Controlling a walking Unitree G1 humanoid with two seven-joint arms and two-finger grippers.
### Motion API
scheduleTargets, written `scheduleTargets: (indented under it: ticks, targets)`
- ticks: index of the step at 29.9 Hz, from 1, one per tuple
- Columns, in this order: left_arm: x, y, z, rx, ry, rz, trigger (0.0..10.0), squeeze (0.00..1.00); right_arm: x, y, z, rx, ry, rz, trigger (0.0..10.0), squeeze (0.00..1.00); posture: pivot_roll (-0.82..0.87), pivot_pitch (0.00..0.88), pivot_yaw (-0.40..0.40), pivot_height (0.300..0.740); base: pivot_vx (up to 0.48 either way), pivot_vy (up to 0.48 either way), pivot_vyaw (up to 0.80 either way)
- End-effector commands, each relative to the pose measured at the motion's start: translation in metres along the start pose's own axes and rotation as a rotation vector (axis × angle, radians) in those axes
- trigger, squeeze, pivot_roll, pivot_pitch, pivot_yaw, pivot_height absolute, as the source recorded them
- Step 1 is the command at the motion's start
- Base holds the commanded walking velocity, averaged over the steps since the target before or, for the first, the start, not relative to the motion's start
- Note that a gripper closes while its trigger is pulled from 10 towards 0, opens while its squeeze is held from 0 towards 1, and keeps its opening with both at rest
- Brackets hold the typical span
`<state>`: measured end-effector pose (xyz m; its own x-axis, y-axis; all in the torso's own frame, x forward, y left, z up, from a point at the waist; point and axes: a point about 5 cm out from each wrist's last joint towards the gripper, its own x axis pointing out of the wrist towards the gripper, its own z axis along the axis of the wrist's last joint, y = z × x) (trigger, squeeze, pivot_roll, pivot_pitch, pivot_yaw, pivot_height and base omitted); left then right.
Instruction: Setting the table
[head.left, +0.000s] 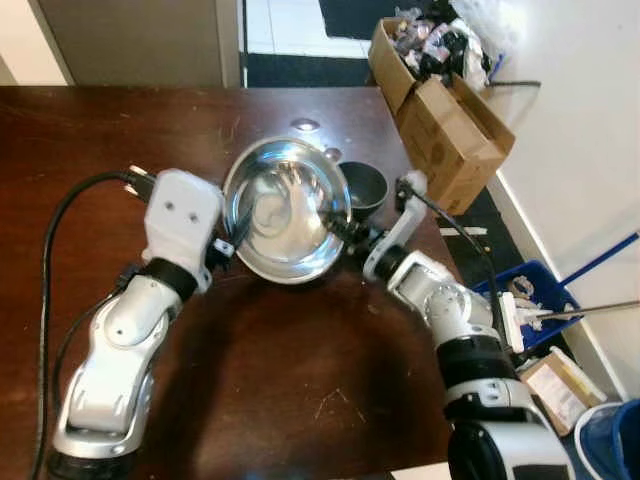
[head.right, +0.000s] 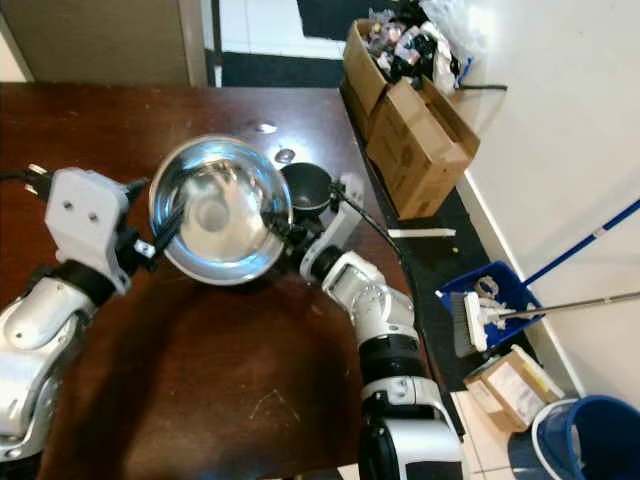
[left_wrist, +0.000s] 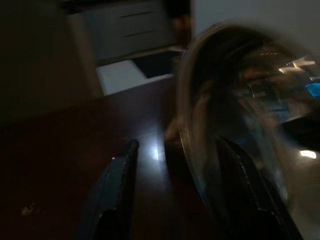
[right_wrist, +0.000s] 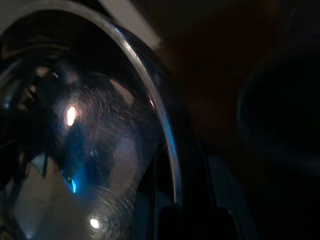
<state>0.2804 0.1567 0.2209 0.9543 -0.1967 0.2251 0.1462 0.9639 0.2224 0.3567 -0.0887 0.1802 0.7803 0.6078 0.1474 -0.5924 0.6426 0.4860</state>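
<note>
You have the large shiny round stainless-steel bowl (head.left: 287, 208) held up over the dark brown wooden worktop (head.left: 300, 400), tilted so its open side faces the head camera, with a gripper on each side of it. The left gripper (head.left: 228, 247) is at the bowl's left rim, and the left wrist view shows its two black fingers (left_wrist: 116, 192) straddling that rim, one inside the bowl and one outside, pinching it. The right gripper (head.left: 340, 226) is at the opposite rim, and the right wrist view shows the rim running between its fingers, so it looks pressed onto the edge too (that view is dark, so treat this as likely rather than certain). Just behind the bowl's right edge sits a small dark round bowl (head.left: 362, 186) on the worktop. Expect the steel bowl to be light and stiff but slick; thin polished metal can slip or pivot in a two-finger pinch. Hold it by the rolled rim, with opposite grips, and keep both sides level as you lower it.
</note>
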Motion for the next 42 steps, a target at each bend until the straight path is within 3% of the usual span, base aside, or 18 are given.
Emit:
scheduleTargets:
  ticks: [1,4,11,22,31,42]
  targets:
    - [-0.005,0.022,-0.018,-0.021,0.102,0.147,10.0,0.0,-0.008,0.007,0.02,-0.075,-0.133,-0.007,10.0,0.0,0.01,0.081,-0.007,0.74,0.0,0.0,0.0]
    - [-0.011,0.026,-0.017,-0.019,0.106,0.16,10.0,0.0,-0.02,0.027,0.028,-0.182,-0.25,-0.033,10.0,0.0,0.0,0.08,0.003,0.74,0.0,0.0,0.0]
    - [-0.015,0.024,-0.019,-0.012,0.115,0.129,10.0,0.0,-0.036,0.041,0.033,-0.262,-0.35,-0.12,10.0,0.0,-0.01,0.079,0.018,0.74,0.0,0.0,0.0]
    - [-0.005,0.018,-0.018,0.007,0.095,0.094,10.0,0.0,-0.045,0.046,0.035,-0.294,-0.388,-0.185,10.0,0.0,-0.03,0.067,0.032,0.74,0.0,0.0,0.0]
    - [0.001,0.007,-0.017,-0.008,0.084,0.052,10.0,0.0,-0.045,0.049,0.038,-0.316,-0.395,-0.191,10.0,0.0,-0.04,0.059,0.039,0.74,0.0,0.0,0.0]
    - [0.003,0.006,-0.022,-0.015,0.096,0.044,10.0,0.0,-0.046,0.05,0.035,-0.323,-0.375,-0.177,10.0,0.0,-0.05,0.057,0.042,0.74,0.0,0.0,0.0]
